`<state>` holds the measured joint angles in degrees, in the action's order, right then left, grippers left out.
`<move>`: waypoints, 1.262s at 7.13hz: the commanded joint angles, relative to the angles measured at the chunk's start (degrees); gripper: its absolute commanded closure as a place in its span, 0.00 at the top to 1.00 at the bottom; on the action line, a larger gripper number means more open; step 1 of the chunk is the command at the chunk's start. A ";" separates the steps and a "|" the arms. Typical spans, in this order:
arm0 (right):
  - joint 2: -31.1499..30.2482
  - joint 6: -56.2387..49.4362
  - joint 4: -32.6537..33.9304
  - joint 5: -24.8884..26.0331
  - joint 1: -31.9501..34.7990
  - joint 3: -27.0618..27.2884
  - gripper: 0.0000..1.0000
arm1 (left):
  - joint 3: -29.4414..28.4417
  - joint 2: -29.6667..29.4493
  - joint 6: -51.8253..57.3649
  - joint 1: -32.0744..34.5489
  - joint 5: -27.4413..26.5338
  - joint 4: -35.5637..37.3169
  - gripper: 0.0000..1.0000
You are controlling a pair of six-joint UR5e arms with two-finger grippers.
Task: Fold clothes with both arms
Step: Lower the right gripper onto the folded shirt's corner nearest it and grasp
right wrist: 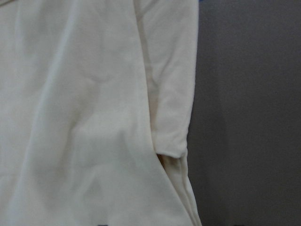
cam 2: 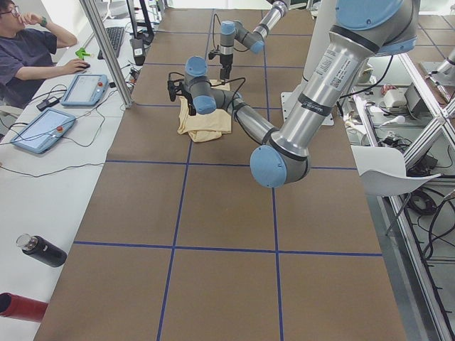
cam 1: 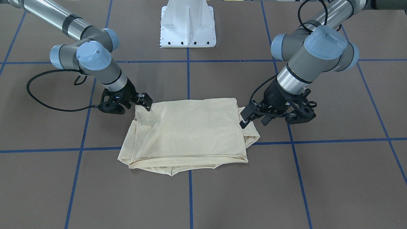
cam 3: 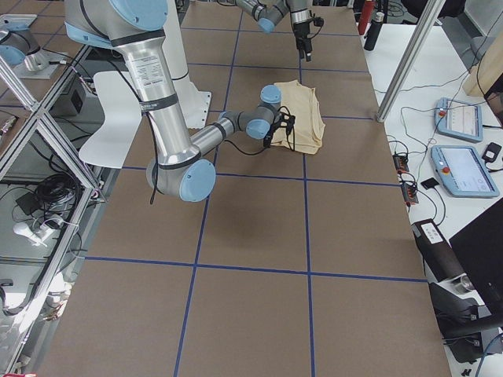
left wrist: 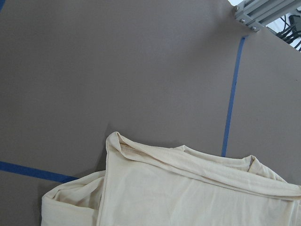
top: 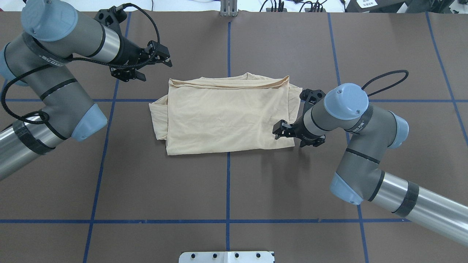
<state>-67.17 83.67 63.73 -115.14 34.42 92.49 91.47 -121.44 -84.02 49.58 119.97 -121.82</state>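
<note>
The left gripper (top: 163, 59) hangs over bare table (top: 146, 182), just past the far left corner of the shirt (top: 226, 113). Its fingers are apart and hold nothing. Its wrist view looks down on that corner with no finger in sight, so I judge it stands off to stay clear of the fabric, or to line up on the corner for a pinch. The shirt lies flat mid-table as a rough rectangle, plain side up, the print hidden. A doubled fold edge runs along its far side, and a lump of tucked cloth, likely a sleeve, juts out on its left. That layered shape suggests several folds are made, with perhaps one more to halve it. The right gripper (top: 280, 130) sits low at the near right corner, over the cloth's edge. Its fingers look parted and the shirt shows no lift or pull there, so it seems to grip nothing. Blurred cloth fills most of its wrist view, which fits a low pose ready to pinch that corner.
</note>
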 commanded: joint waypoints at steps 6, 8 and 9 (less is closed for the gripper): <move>-0.24 0.01 1.82 -1.66 -0.05 1.54 0.00 | 0.03 0.41 0.08 0.07 0.08 0.00 1.00; -3.12 0.01 5.50 -3.41 -2.49 8.55 0.00 | 0.12 0.41 0.08 0.16 0.00 0.09 1.00; -5.31 0.01 8.13 -4.82 -5.38 14.07 0.00 | 0.90 0.33 0.08 0.16 0.00 1.65 1.00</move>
<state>-70.04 83.67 68.92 -118.37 31.97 100.49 91.74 -121.05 -83.94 49.71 119.98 -121.38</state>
